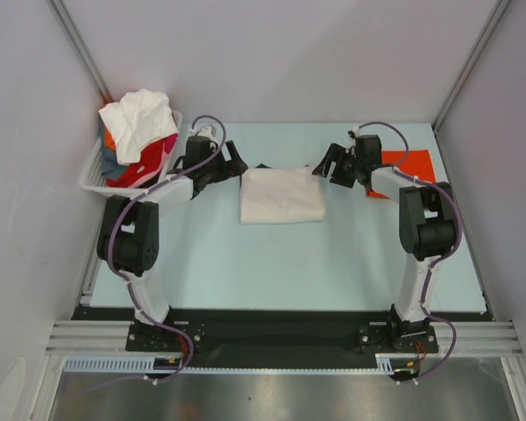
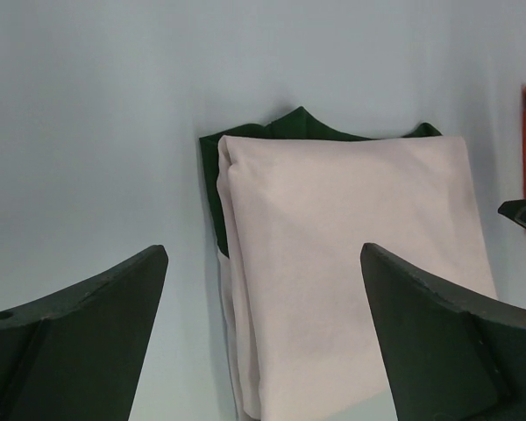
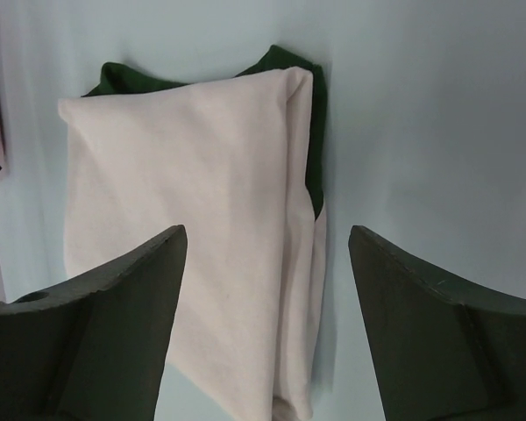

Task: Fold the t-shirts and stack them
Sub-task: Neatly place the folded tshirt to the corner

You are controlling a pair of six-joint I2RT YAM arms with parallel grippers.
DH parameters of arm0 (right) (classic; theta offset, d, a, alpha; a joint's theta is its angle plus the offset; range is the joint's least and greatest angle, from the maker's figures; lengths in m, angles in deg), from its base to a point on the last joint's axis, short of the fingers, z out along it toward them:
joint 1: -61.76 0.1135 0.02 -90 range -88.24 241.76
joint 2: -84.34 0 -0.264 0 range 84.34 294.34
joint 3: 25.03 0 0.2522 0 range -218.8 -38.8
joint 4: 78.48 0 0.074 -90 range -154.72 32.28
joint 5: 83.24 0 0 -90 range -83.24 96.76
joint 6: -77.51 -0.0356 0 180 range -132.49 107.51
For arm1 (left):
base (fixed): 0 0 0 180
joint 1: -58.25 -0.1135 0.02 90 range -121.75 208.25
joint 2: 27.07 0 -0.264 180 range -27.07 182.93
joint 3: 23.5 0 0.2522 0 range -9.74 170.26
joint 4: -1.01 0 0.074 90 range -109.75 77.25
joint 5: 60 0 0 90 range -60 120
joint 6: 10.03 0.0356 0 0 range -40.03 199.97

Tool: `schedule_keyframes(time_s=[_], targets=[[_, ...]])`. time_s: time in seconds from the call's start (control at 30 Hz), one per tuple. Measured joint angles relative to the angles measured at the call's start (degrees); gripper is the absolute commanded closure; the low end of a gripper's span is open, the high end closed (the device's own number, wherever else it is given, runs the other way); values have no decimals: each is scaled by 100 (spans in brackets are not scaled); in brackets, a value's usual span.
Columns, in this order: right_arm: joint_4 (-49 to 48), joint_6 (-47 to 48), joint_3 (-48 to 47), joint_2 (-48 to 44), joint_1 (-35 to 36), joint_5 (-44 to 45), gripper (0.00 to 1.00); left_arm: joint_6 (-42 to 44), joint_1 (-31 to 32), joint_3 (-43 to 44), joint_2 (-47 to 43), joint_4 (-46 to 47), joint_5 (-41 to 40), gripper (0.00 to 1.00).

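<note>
Top external view: our folded cream shirt (image 1: 281, 195) lies in the middle of the desk (image 1: 245, 263). Left fingers (image 2: 79, 342) and right fingers (image 3: 96, 324) stand wide apart, holding nothing. If we pinch only the top layer, the fold could fall open. Cloth is soft and floppy, a neat rectangle, green peeking out.
</note>
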Motion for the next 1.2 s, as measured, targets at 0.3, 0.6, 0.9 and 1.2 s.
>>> schedule_keyframes(time_s=[0.3, 0.6, 0.9, 1.2], targets=[[-33, -57, -885, 1102, 0, -138, 24, -2, 0, 470, 824, -83, 11, 9], [-195, -243, -1482, 1650, -2, -391, 41, -35, -2, 673, 1432, 57, 122, 21], [-136, -328, -1775, 1851, -4, -494, 42, -332, 0, 968, 1816, 533, 321, 27], [-70, -378, -1797, 1928, -4, -527, 59, -688, 0, 1060, 2050, 831, 442, 48]])
